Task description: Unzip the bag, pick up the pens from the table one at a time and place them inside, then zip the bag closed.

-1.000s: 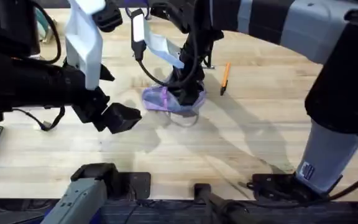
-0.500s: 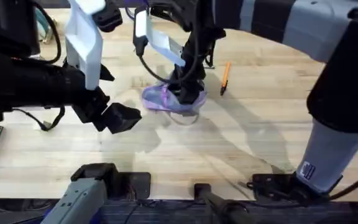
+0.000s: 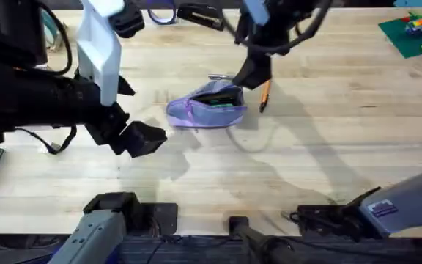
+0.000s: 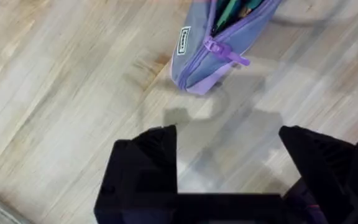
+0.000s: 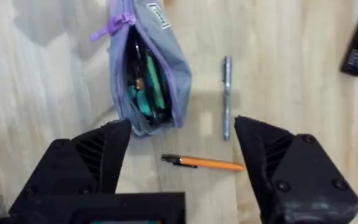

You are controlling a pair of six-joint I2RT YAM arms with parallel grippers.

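The table (image 3: 306, 147) is pale plank wood with visible grain. The bag (image 3: 206, 108), soft lavender fabric, elongated, lies unzipped near the tabletop's middle, its purple zipper pull (image 4: 224, 52) at one end and dark and green contents showing. A slim silver pen (image 5: 227, 96) lies beside it; the orange pen (image 5: 204, 163) lies near. The right gripper (image 5: 182, 158) hangs above them, jaws wide, empty. The left gripper (image 4: 229, 155) hovers beside the bag, jaws wide, empty.
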